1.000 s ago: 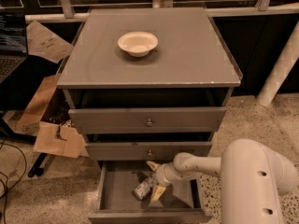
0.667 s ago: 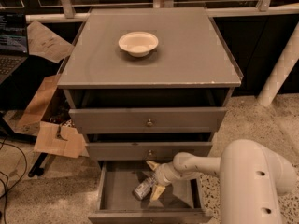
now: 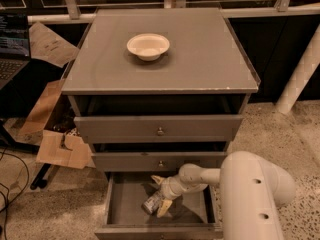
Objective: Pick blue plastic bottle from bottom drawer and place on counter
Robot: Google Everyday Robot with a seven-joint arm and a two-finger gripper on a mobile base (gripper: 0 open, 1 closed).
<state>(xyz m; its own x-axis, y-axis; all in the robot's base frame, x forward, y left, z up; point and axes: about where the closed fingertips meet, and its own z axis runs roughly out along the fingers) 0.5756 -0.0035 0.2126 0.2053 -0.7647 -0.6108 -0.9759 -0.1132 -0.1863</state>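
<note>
The bottom drawer [image 3: 120, 211] is pulled open below the two upper drawers. The blue plastic bottle [image 3: 151, 203] lies on its grey floor, near the middle, pale with a whitish label. My gripper [image 3: 159, 194] reaches into the drawer from the right. Its pale fingers [image 3: 164, 209] are spread, one behind the bottle and one in front of it. I cannot tell whether they touch the bottle. The counter [image 3: 200, 59] is the flat grey top of the cabinet.
A white bowl [image 3: 148, 45] stands on the counter near the middle. My arm's large white housing [image 3: 255, 194] fills the lower right. Cardboard pieces [image 3: 55, 149] and a laptop [image 3: 12, 44] lie left of the cabinet. A white post [image 3: 297, 79] stands at the right.
</note>
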